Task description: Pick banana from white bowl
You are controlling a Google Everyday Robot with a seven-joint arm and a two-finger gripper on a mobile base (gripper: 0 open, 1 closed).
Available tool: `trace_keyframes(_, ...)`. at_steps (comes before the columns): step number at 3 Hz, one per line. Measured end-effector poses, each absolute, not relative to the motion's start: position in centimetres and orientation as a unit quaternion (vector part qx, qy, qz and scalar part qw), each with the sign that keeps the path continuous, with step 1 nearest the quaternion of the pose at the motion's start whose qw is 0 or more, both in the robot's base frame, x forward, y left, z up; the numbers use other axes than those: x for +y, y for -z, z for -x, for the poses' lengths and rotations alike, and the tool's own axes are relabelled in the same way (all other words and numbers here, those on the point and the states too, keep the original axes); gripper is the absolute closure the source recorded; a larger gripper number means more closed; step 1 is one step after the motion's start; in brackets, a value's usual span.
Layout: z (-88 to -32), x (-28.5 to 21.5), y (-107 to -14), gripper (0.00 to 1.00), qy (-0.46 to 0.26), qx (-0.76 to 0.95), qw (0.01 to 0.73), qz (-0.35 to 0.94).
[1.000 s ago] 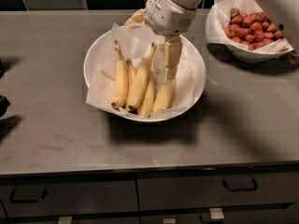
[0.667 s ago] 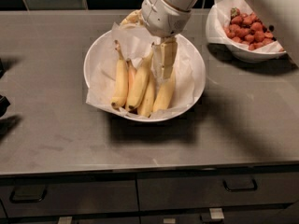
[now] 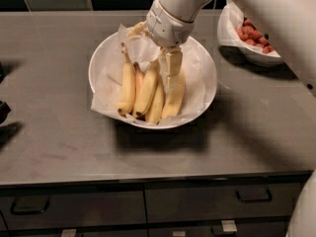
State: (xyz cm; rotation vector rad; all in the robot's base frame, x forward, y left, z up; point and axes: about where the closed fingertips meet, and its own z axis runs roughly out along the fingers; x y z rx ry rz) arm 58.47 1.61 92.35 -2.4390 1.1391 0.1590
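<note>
Grey bench (image 3: 59, 132) with dark drawers (image 3: 74, 206) below. End effector (image 3: 172, 72) hangs low inside the white bowl (image 3: 95, 65), above the other bananas (image 3: 173, 95); it is open. Beneath it lies the banana (image 3: 127, 85), on the paper (image 3: 106, 98), not lifted. Grasp and lift remain, I'd say.

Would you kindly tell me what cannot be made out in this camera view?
In the camera view:
- End effector, low over the bananas in the white bowl: whether it touches fruit is unclear.
- Rightmost banana: upper end hidden behind the end effector.
- Strawberry bowl: partly covered by the arm.
- Dark object: cut off by the left edge.
</note>
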Motion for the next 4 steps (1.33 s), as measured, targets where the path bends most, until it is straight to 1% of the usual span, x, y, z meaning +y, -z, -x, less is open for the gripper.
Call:
trace_keyframes(2, -59.2, 0.6, -89.4, 0.09, -0.064, 0.43, 0.197, 0.879)
trace_keyframes(4, -59.4, -0.4, -88.0, 0.16, -0.067, 0.448, 0.185, 0.872)
